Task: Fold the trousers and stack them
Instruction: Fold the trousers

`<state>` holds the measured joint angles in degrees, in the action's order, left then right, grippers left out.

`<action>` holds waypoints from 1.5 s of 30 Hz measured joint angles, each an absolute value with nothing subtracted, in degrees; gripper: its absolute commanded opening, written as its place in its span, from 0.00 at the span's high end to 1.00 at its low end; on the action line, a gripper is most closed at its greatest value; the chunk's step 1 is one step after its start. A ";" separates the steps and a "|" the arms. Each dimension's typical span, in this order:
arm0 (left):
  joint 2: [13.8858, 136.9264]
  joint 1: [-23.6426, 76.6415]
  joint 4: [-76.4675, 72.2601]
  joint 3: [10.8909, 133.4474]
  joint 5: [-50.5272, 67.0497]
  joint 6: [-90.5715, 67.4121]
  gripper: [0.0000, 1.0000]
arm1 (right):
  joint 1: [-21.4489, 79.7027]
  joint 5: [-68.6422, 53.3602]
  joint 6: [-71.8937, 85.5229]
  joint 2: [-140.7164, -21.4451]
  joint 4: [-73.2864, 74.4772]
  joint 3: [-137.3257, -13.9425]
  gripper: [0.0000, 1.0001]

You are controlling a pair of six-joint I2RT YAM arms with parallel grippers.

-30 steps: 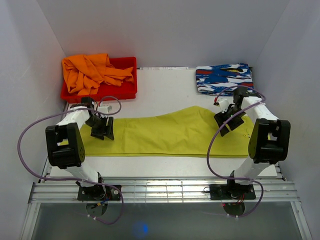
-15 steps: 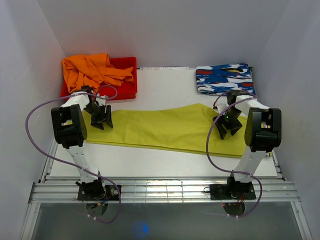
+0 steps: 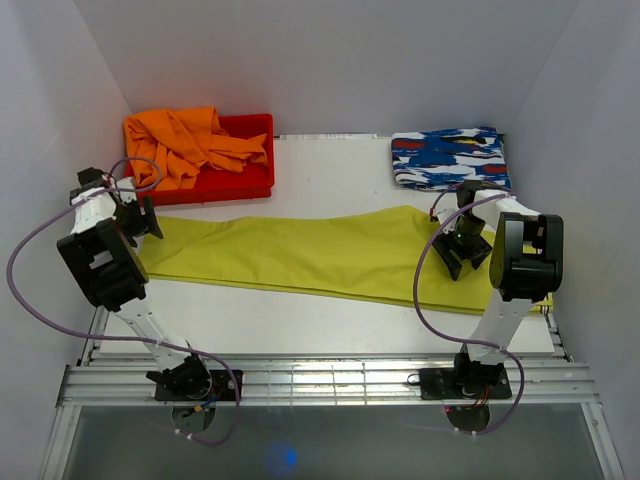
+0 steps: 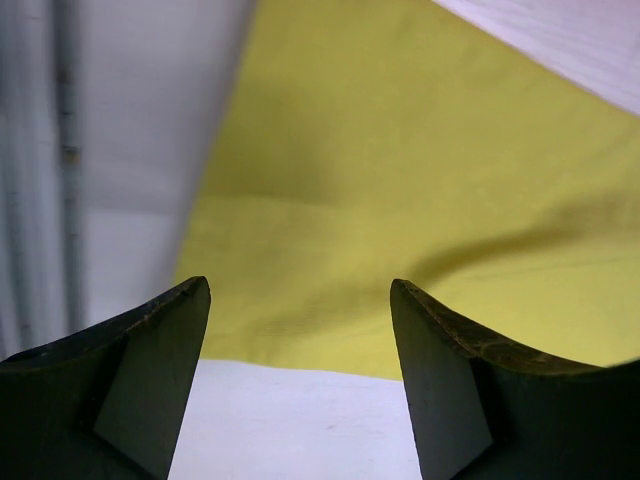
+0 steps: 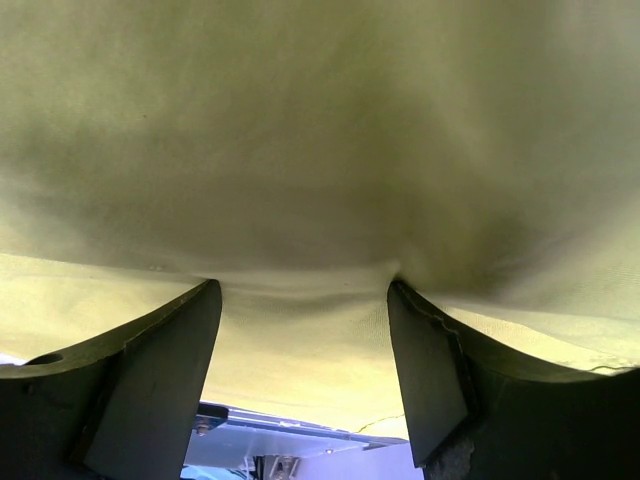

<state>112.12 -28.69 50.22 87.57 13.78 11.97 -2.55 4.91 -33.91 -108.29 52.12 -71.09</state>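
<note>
Left wrist view has the left pincer [image 4: 300, 290] with its two dark fingers spread wide and nothing between them. It hangs just above the near edge of the trousers [image 4: 420, 180], with bare white tabletop [image 4: 300, 430] under the gap. The cloth there is plain bright yellow-green, smooth, with a few soft folds.

Right wrist view has the right pincer [image 5: 303, 290] spread just as wide. Its fingertips press into the trousers [image 5: 300, 130], and a shallow crease of cloth stretches from tip to tip; the jaws are not closed on it.

From the top, the left pincer [image 3: 140, 215] sits at the left end of the trousers [image 3: 320, 255] and the right pincer [image 3: 462, 255] on their broader right end. The garment lies flat as one long band across the tabletop [image 3: 330, 170], its right end slightly nearer the arms. Behind it are an orange garment [image 3: 180, 145] heaped in a red tray [image 3: 255, 125] and a folded blue, white and red cloth [image 3: 448, 158].
</note>
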 measured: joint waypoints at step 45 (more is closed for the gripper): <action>107.37 -30.61 44.95 76.55 13.28 12.03 1.00 | 1.87 1.65 -36.42 -107.42 53.04 -70.83 0.19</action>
<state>107.37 -30.61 44.95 76.55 13.28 12.03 1.87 1.65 -36.42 -107.42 53.04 -70.83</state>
